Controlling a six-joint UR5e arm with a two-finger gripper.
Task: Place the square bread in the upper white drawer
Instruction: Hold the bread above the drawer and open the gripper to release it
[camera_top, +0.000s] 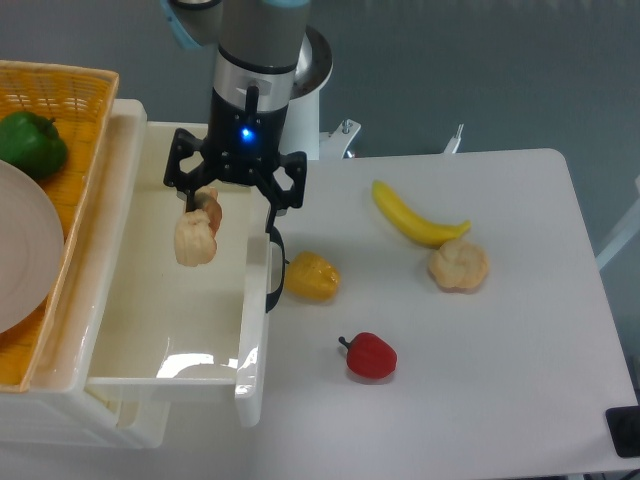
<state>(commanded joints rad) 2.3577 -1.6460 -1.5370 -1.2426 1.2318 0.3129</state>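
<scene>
At the far left an orange basket (80, 90) holds a green pepper (32, 143) and part of a white plate (25, 250). Next to it the upper white drawer (150, 330) stands pulled open, its glossy floor bare, with a dark loop handle (273, 270) on its front and the lower drawer (60, 420) showing beneath it. Over the back part of the open drawer hangs the gripper (203, 205), and the square bread (197, 235) dangles from it, clinging near its top end to the finger on the left so the loaf hangs lengthwise, clear of the drawer floor and inside the line of the walls. The bread looks light and a little soft, with a lumpy crust that should give grip, so a gentle hold across its narrow width seems right; squeezing hard would likely dent it, and held by one end it may swing. Further right on the table (500, 380) lie a yellow pepper (311, 277) just beside the handle, a red pepper (371, 356), a banana (415, 216) and a round bun (459, 266).
</scene>
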